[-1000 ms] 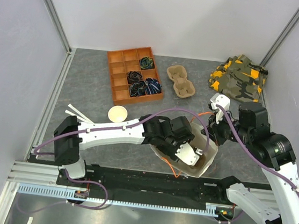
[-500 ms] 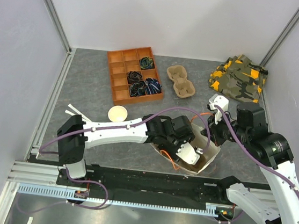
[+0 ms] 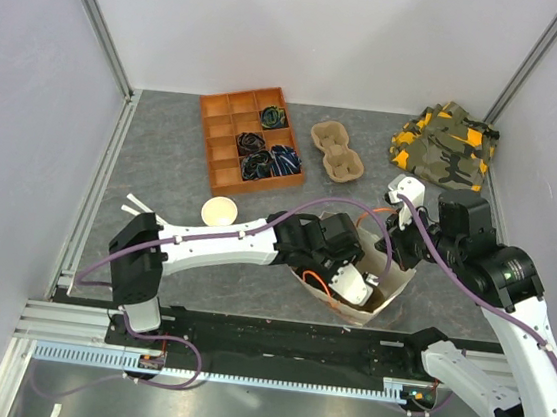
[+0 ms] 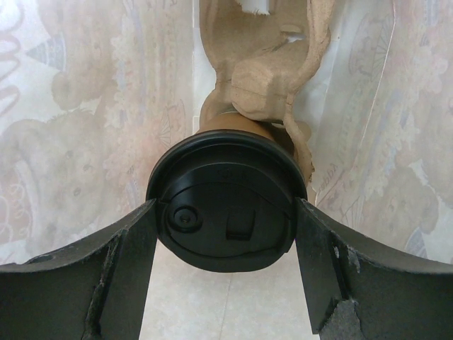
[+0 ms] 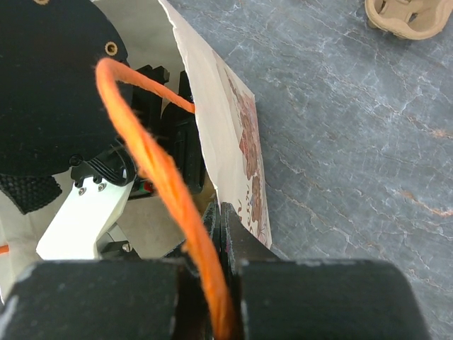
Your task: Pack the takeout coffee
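The takeout coffee [image 4: 212, 177], a tan cup with a black lid, sits between my left gripper's [image 4: 225, 212] fingers, which touch the lid on both sides. It is deep inside a white patterned paper bag [image 3: 396, 278], against a moulded pulp carrier [image 4: 272, 85] in the bag. In the top view my left gripper [image 3: 347, 279] is inside the bag's open mouth and the cup is hidden. My right gripper [image 5: 225, 212] is shut on the bag's edge [image 5: 244, 156], beside its orange cord handle [image 5: 152, 170], and holds the mouth open [image 3: 401, 255].
A lidless tan cup [image 3: 219, 212] stands left of the bag, with white sticks [image 3: 144, 213] beside it. An orange divided tray [image 3: 251, 140], a second pulp carrier [image 3: 337, 153] and a camouflage cloth [image 3: 445, 142] lie at the back.
My left gripper has gone a little deeper into the bag. My right gripper has moved the bag's edge slightly down and away.
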Action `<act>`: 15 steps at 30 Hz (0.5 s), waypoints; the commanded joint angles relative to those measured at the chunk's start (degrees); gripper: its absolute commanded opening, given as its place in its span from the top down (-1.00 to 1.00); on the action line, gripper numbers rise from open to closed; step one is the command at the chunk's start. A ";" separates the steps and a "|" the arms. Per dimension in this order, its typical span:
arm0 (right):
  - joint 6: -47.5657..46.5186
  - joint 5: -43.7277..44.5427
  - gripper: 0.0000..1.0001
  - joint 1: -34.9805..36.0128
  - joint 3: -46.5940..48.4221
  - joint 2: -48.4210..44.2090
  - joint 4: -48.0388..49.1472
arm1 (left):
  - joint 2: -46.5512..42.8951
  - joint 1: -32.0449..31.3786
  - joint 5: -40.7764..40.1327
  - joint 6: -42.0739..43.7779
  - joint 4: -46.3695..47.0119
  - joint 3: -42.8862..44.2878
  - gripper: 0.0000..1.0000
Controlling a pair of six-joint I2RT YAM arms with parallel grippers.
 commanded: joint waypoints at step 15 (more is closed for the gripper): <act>-0.55 3.37 1.00 0.12 -1.22 -1.00 1.69 | 5.86 0.66 4.01 1.23 -2.62 0.92 0.33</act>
